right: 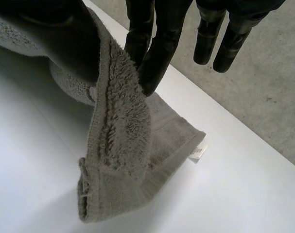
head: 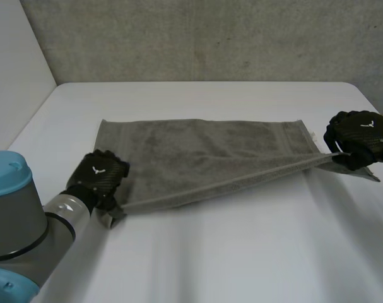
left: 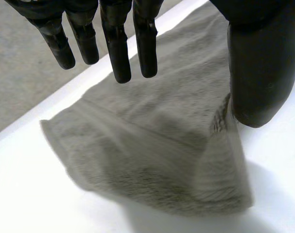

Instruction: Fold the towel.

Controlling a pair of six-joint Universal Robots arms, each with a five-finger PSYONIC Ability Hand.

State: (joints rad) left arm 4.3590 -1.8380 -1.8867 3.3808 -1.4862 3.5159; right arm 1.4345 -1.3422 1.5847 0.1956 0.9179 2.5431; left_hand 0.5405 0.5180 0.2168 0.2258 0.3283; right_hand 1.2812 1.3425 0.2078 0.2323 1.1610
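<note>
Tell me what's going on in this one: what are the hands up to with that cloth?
Both robot hands are working on a grey towel lying on the white table. The left hand is open at its near left corner, and the right hand pinches its near right corner between thumb and fingers. The near edge is lifted on the right, while the far part lies flat on the table. The near edge is not yet laid over the far one.
</note>
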